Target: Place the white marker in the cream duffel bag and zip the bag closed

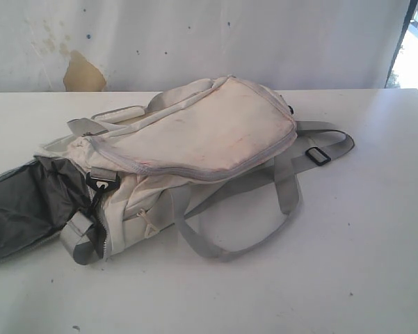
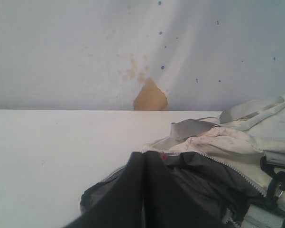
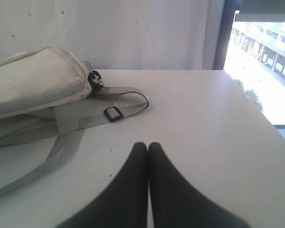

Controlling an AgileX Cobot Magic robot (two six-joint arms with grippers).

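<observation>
Smudged cream duffel bag (image 1: 195, 132) slumped on the white table (image 1: 362, 264), both claws clenched empty.
Lies on its side with dark grey lining (image 1: 21, 202) spilling from its unzipped end; trails grey straps (image 1: 226, 252) in a loop on the tabletop beside it, a black buckle (image 1: 318, 155) at the end opposite the lining. Clenched left gripper (image 2: 143, 159), tips pressed together with nothing seen between, right at the bag's lining; right gripper (image 3: 148, 146) likewise clenched, well above the tabletop near the bag's buckle end, apart from it. Cannot tell where the white marker is.
</observation>
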